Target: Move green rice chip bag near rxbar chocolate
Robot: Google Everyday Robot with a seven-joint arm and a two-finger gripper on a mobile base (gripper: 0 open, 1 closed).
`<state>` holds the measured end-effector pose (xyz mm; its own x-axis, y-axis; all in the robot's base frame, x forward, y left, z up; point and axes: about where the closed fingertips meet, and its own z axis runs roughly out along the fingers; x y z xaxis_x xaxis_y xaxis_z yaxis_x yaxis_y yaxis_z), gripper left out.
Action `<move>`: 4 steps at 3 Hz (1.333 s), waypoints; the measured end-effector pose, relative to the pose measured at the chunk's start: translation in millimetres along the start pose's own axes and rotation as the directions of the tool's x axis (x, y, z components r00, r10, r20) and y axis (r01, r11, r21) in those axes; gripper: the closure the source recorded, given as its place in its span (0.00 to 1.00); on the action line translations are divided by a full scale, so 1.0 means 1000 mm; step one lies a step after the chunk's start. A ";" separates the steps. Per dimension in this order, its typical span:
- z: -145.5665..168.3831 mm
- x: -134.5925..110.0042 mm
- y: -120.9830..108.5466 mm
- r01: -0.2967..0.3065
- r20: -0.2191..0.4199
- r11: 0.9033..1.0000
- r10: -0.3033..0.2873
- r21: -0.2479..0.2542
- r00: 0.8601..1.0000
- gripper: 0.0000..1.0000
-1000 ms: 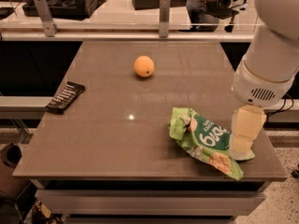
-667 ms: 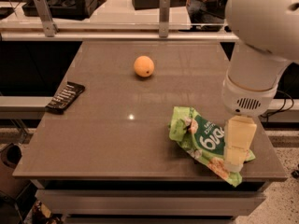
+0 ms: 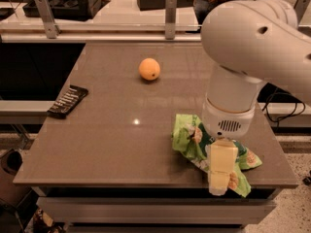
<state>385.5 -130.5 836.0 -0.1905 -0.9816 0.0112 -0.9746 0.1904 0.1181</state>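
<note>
The green rice chip bag (image 3: 192, 140) lies crumpled at the front right of the grey table (image 3: 121, 130). The gripper (image 3: 221, 171) hangs from the big white arm (image 3: 243, 47) straight over the bag's right half and covers much of it. The rxbar chocolate (image 3: 67, 100), a small black bar with white text, lies at the table's left edge, far from the bag.
A round orange fruit (image 3: 149, 69) sits at the table's middle back. A rail with two metal posts (image 3: 170, 9) runs along the far edge. Beyond it stand desks with dark equipment. The table's front edge is just under the gripper.
The arm has swung left and forward, so the gripper has moved from the bag's right edge to over the bag. The bag has shifted slightly; the bar and fruit have not moved.
</note>
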 end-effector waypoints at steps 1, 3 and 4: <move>0.001 -0.005 -0.001 0.006 0.014 1.000 -0.006 0.003 1.000 0.41; 0.001 -0.007 -0.003 0.007 0.022 1.000 -0.007 0.012 1.000 0.86; 0.001 -0.007 -0.003 0.007 0.022 1.000 -0.007 0.012 1.000 1.00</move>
<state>389.5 -124.0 834.8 -0.1860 -0.9825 -0.0117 -0.9772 0.1837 0.1066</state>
